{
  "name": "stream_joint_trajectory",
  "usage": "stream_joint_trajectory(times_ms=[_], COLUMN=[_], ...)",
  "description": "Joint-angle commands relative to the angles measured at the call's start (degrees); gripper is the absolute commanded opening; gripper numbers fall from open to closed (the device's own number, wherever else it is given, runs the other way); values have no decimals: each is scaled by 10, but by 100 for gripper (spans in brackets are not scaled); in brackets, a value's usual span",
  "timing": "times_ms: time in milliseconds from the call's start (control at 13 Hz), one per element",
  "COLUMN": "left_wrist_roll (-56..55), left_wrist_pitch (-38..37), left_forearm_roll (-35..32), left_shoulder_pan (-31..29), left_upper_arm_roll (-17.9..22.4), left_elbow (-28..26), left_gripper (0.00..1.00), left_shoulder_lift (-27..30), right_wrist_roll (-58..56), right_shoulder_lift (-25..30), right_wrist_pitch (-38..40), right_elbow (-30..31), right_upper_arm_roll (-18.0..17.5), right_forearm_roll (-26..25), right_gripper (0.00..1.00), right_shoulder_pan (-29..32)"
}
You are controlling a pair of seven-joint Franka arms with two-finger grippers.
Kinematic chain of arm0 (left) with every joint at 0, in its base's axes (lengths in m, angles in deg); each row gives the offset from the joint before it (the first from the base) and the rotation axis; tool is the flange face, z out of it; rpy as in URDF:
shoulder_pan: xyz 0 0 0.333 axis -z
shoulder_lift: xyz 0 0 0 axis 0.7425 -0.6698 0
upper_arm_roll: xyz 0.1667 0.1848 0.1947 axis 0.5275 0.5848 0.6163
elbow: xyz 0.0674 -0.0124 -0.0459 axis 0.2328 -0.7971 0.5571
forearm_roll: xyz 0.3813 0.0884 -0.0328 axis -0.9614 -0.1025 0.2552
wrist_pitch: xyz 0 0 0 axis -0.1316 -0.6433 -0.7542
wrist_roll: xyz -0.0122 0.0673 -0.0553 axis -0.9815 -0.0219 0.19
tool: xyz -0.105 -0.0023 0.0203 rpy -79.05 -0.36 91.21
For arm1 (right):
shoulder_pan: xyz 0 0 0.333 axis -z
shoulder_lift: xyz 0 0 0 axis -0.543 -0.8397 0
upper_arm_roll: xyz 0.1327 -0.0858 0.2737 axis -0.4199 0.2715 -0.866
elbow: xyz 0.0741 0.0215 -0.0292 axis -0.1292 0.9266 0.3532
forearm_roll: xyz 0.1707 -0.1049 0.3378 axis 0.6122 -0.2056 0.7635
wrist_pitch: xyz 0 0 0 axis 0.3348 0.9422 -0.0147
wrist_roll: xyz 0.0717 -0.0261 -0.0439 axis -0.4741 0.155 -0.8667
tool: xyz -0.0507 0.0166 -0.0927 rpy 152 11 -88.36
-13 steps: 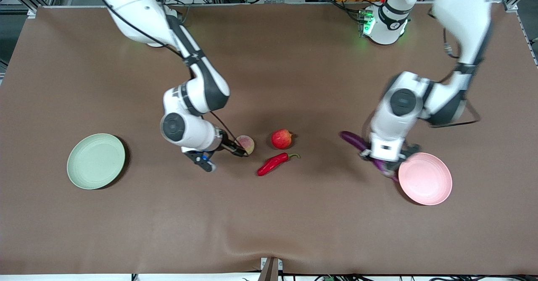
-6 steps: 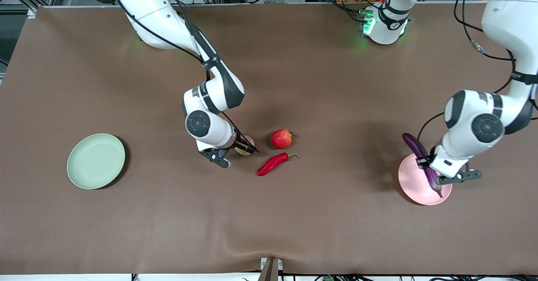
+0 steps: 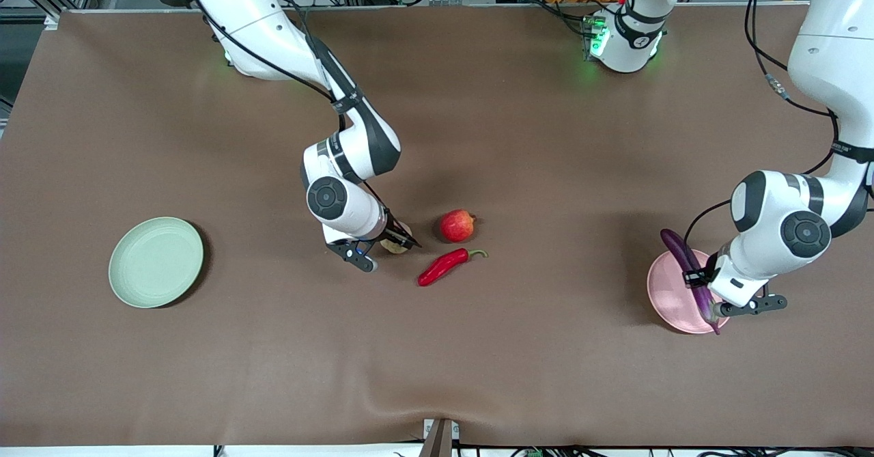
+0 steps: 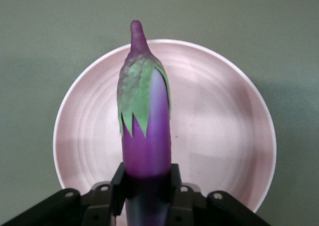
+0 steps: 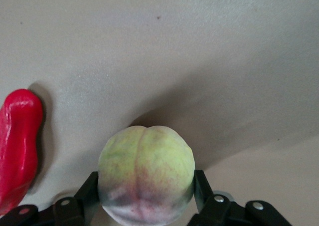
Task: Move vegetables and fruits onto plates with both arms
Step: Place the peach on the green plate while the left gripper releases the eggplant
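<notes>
My left gripper (image 3: 703, 285) is shut on the purple eggplant (image 3: 676, 245) and holds it over the pink plate (image 3: 672, 300). In the left wrist view both fingers (image 4: 118, 183) press the eggplant (image 4: 147, 131), whose green-capped stem end points across the plate (image 4: 224, 131). My right gripper (image 3: 397, 242) is shut on the peach (image 3: 395, 246) at the table's middle. In the right wrist view the peach (image 5: 145, 173) fills the gap between the fingers (image 5: 199, 188). The red round fruit (image 3: 457, 225) and the red chili (image 3: 447, 266) lie beside it. The green plate (image 3: 156, 261) is bare.
The brown table (image 3: 437, 375) spreads wide between the two plates. The chili (image 5: 17, 146) lies close to the right gripper, nearer the front camera than the round red fruit. The arm bases stand along the table's back edge.
The left arm carried the eggplant from beside the pink plate to over it. The right gripper moved onto the peach and closed on it.
</notes>
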Motion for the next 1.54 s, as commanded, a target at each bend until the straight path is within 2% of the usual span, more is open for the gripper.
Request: stream_joint_trajectory(times_ms=[0, 154, 308, 538, 615, 769, 923, 1154, 1462], left_wrist_roll=[9, -4, -71, -229, -266, -352, -482, -701, -865], left_wrist_pitch=[-9, -11, -11, -32, -32, -32, -31, -26, -22], left_forearm_roll=[5, 30, 106, 129, 130, 131, 160, 169, 169], left_shoulder_pan=[-2, 5, 29, 116, 140, 173, 227, 294, 367], left_upper_arm_roll=[-6, -8, -8, -7, -6, -7, -5, -2, -1], left_elbow=[12, 13, 15, 51, 62, 77, 82, 137, 219], left_gripper=[100, 100, 100, 100, 100, 100, 100, 100, 100], left_shoulder_lift=[2, 6, 17, 15, 11, 3, -9, -41, -70], right_wrist_roll=[3, -58, -129, -337, -412, -564, -686, -798, -888], right_shoulder_lift=[55, 108, 141, 145, 142, 121, 85, 27, -21], right_wrist_pitch=[45, 153, 231, 300, 308, 308, 305, 265, 167], right_elbow=[23, 20, 20, 20, 20, 4, -25, -51, -52], right_upper_arm_roll=[41, 99, 168, 290, 316, 321, 320, 320, 312], right_forearm_roll=[-8, -10, -10, -11, -11, -19, -24, -26, -17], right_gripper=[45, 44, 43, 39, 39, 39, 39, 39, 39], right_shoulder_pan=[5, 5, 5, 9, 26, 104, 165, 227, 266])
